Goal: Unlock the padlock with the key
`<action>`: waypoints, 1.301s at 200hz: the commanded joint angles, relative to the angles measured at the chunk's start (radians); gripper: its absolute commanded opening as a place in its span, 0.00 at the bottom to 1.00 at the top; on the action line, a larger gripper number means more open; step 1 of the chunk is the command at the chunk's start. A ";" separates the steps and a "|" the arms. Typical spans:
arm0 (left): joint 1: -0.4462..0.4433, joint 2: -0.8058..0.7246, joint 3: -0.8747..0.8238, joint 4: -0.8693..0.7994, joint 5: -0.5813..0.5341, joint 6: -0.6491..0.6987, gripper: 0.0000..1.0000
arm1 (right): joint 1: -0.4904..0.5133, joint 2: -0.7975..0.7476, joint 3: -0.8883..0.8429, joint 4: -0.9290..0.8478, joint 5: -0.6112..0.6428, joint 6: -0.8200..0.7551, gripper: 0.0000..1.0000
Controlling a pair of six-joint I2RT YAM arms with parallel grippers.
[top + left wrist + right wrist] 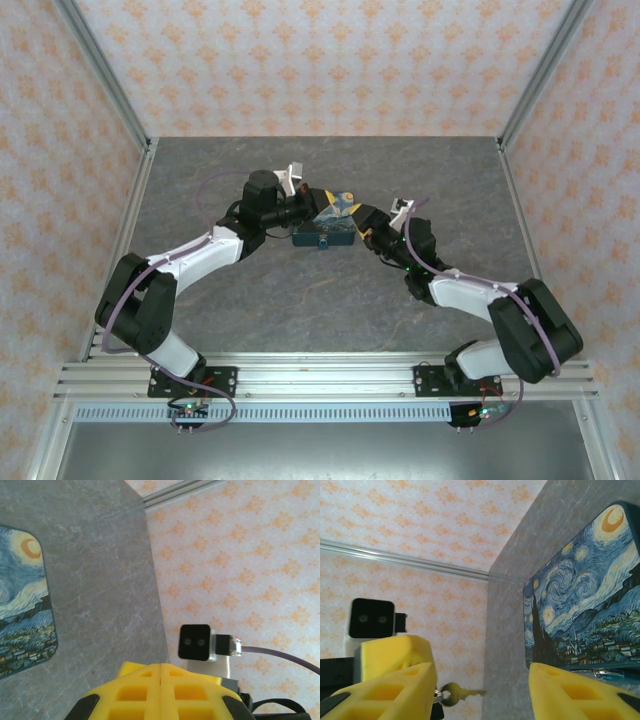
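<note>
A brass key (462, 695) hangs from a ring that disappears behind my right gripper's left finger (395, 685). What holds the ring is hidden. My right gripper (481, 672) is open, with the key showing between its fingers. The left gripper (160, 666) is shut, its yellow pads pressed flat together with nothing showing between them. One of its fingers (395, 650) sits right beside the key ring. In the top view both grippers, left (310, 208) and right (366, 222), meet over a blue block (323, 237), which is a box with a Starry Night patterned lid. A teal edge with a silvery bar (607, 673) peeks out below the lid.
A box with a Starry Night patterned lid stands on the grey stone tabletop (250, 290), and it is also at the left edge of the left wrist view (20, 605). Patterned walls and aluminium frame rails (105, 75) enclose the table on three sides.
</note>
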 commanded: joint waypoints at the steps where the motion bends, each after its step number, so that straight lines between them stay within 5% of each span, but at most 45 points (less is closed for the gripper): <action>1: -0.001 0.014 -0.025 0.100 0.017 -0.033 0.00 | 0.024 0.035 0.048 0.155 -0.009 0.045 0.51; 260: -0.010 0.027 -0.046 0.173 -0.070 -0.100 0.00 | 0.084 0.144 0.048 0.309 0.019 0.122 0.32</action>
